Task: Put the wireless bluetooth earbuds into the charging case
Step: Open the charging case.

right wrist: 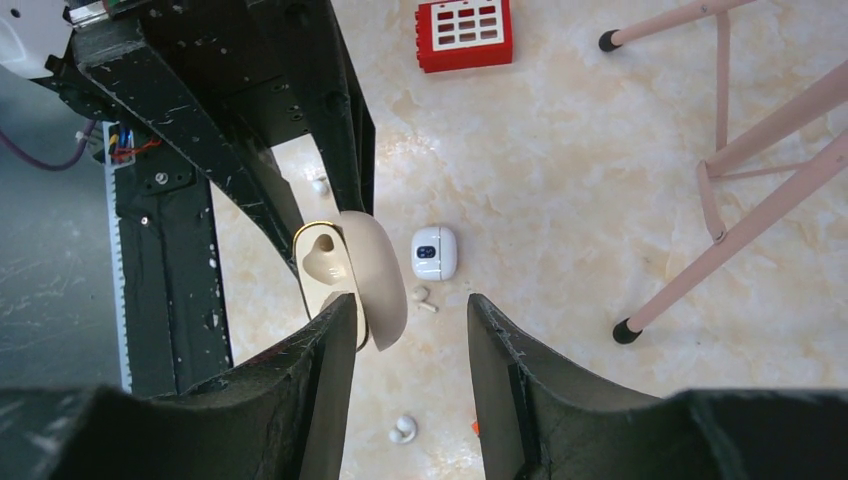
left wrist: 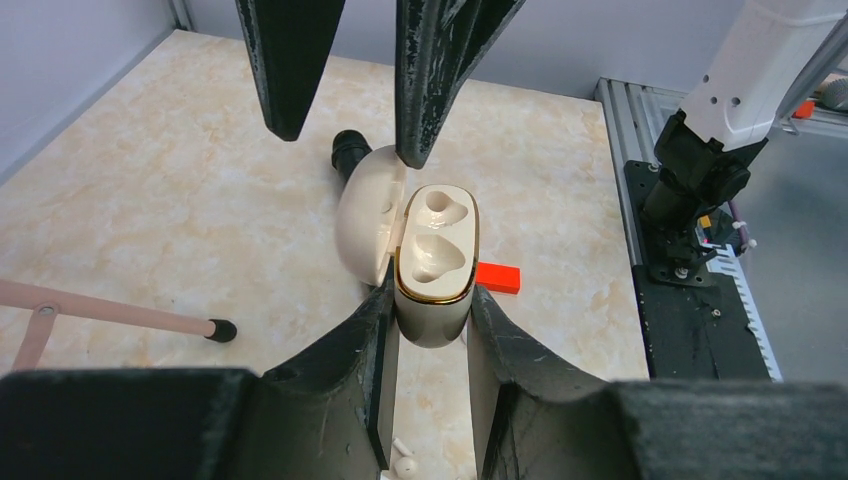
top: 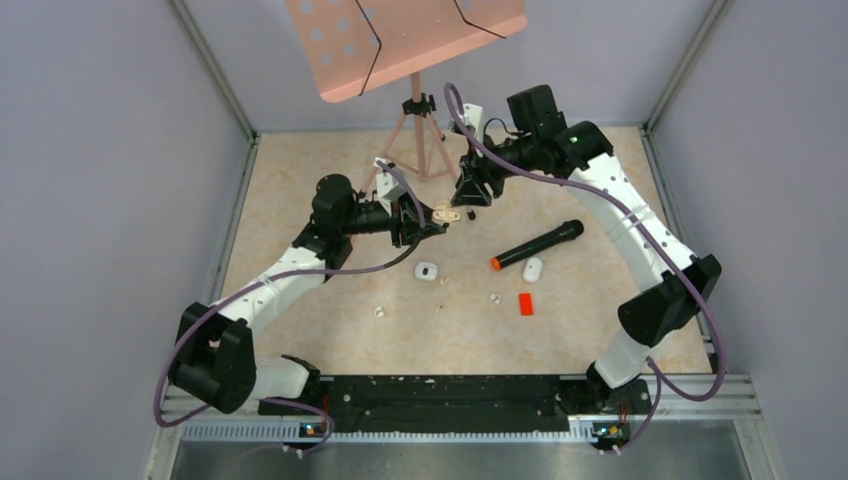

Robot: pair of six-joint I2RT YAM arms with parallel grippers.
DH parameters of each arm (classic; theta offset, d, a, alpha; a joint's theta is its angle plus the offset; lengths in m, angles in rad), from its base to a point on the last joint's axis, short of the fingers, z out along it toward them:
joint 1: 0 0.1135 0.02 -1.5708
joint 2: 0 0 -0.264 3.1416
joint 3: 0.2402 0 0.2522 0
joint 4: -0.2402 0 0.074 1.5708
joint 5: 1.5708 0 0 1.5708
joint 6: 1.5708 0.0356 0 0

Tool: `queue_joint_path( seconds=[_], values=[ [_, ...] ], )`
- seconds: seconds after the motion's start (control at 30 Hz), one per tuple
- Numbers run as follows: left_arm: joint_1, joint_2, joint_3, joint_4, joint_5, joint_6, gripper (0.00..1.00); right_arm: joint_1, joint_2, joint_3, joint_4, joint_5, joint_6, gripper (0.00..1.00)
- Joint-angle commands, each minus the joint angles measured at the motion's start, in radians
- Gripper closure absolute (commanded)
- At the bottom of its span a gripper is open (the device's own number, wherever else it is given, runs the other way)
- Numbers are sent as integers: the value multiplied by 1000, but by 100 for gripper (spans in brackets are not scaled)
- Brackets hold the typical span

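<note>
Top cam's up high at the near edge, looking down on the whole table (top: 450, 340). Both wrist cams sit right up close, both catching the open case (left wrist: 436, 250).

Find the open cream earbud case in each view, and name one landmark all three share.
Top view: cream case just above centre.
Left wrist: dead centre, lid swung left.
Right wrist: left of centre, lid to its right.
Shared landmark: pink stand, seen lower left and at right.
</note>
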Motion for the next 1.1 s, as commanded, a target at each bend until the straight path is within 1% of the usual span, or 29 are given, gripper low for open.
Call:
queue_joint_path(
  seconds=[0.0,0.17,0.37,0.47,0.57,0.63,0.7,0.8,0.9,0.97,1.07],
  values=[
    [-4,-18,-5,54,18,17,100,-8,6,50,41,2,22,56],
    [-4,-13,-5,51,0,7,100,-10,-3,59,43,2,32,56],
    [-2,-17,-14,9,-60,-2,100,-35,-37,125,43,-6,76,55],
    [12,-28,-24,6,-81,-29,100,-58,-76,92,44,13,69,56],
    [50,-50,-34,-1,-97,-76,100,-71,-140,-35,44,60,15,59],
    [74,-72,-44,-5,-108,-98,100,-71,-192,-166,55,95,-27,62],
    [97,-88,-53,-12,-119,-114,100,-71,-233,-299,84,121,-25,66],
    [131,-114,-60,-28,-127,-142,100,-71,-259,-459,136,161,78,71],
    [168,-148,-65,-70,-152,-162,100,-68,-261,-577,192,149,195,73],
    [198,-171,-75,-79,-176,-184,100,-47,-253,-627,246,151,222,74],
    [231,-201,-100,-80,-207,-221,100,4,-210,-656,279,157,210,74]
  ],
)
